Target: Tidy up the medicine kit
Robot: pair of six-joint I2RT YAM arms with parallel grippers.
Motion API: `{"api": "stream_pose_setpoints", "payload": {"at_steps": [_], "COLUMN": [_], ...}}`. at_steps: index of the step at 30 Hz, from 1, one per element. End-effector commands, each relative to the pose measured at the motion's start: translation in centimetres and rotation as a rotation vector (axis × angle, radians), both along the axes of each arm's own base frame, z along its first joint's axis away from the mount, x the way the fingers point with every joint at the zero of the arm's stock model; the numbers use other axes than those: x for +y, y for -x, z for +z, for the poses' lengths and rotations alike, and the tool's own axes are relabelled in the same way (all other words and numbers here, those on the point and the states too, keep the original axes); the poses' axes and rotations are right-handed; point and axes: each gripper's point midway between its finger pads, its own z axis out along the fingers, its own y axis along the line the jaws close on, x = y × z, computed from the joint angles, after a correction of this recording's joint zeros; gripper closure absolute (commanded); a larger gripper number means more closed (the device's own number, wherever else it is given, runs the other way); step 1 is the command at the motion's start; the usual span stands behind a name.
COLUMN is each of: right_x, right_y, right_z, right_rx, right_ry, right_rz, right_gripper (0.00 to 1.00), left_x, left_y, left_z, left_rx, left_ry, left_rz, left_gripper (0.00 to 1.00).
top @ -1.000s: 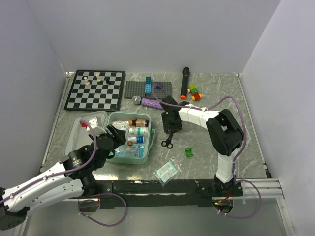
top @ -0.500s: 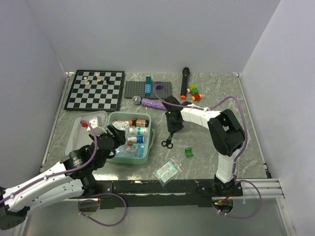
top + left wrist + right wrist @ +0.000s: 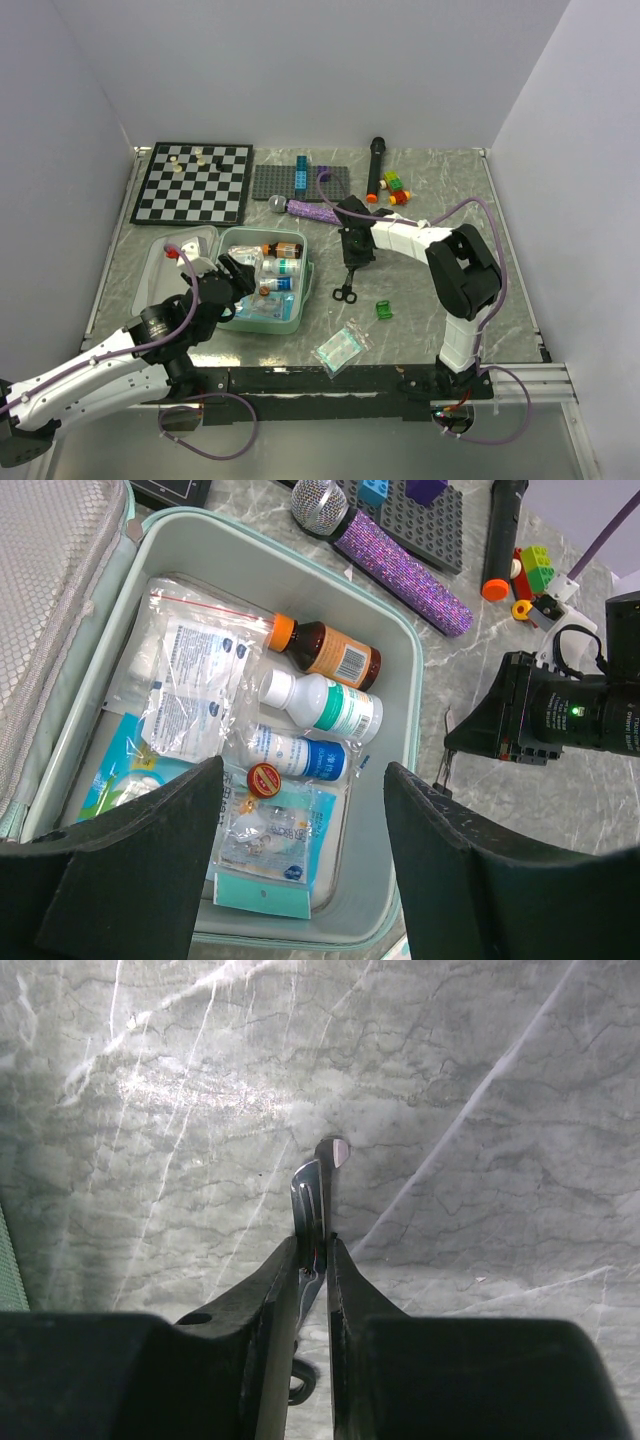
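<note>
The mint-green medicine kit [image 3: 262, 331] lies open at the left, its lid [image 3: 165, 262] folded out beside it. Its tray [image 3: 412, 680] holds a brown bottle [image 3: 325, 652], a white bottle [image 3: 322, 702] and several sachets. My left gripper [image 3: 235, 272] hovers open over the tray's near part [image 3: 302, 770], holding nothing. To the right of the kit, black-handled scissors [image 3: 346, 290] rest on the table. My right gripper [image 3: 352, 262] points down at them. In the right wrist view its jaws [image 3: 313, 1245] are pinched on the scissors' blades [image 3: 312, 1185].
A chessboard [image 3: 192, 183] and a grey studded plate [image 3: 300, 182] lie at the back. A purple glitter microphone [image 3: 305, 209], a black microphone [image 3: 375, 165] and coloured bricks [image 3: 397, 188] are near them. A green block [image 3: 384, 310] and a clear pouch [image 3: 340, 349] lie near the front.
The right gripper's jaws have closed in on the scissors' blades, and the scissors have shifted slightly right. The left arm has stayed still.
</note>
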Motion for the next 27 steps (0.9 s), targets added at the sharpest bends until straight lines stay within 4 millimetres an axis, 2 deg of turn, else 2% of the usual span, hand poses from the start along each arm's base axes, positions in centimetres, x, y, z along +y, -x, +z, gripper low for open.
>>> {"api": "stream_pose_setpoints", "payload": {"at_steps": [1,19,24,27], "right_x": [0.1,0.6,1.2,2.4], "right_y": [0.7,0.5,0.3,0.6], "right_z": [0.8,7.2,10.5,12.5], "right_rx": [0.014,-0.077,-0.131,-0.146], "right_ry": [-0.020,-0.096,-0.150,-0.202], "right_rz": [0.009,0.023,0.024,0.046], "right_gripper": [0.84,0.86,0.86,0.86], "left_x": [-0.2,-0.3,-0.2,-0.2], "left_y": [-0.1,-0.2,-0.2,-0.2], "left_z": [0.7,1.0,1.3,1.5], "left_rx": [-0.012,-0.016,-0.023,-0.027], "left_ry": [0.028,0.024,0.025,0.031], "left_rz": [-0.001,-0.002,0.002,0.002], "left_gripper": [0.30,0.30,0.30,0.30]}}
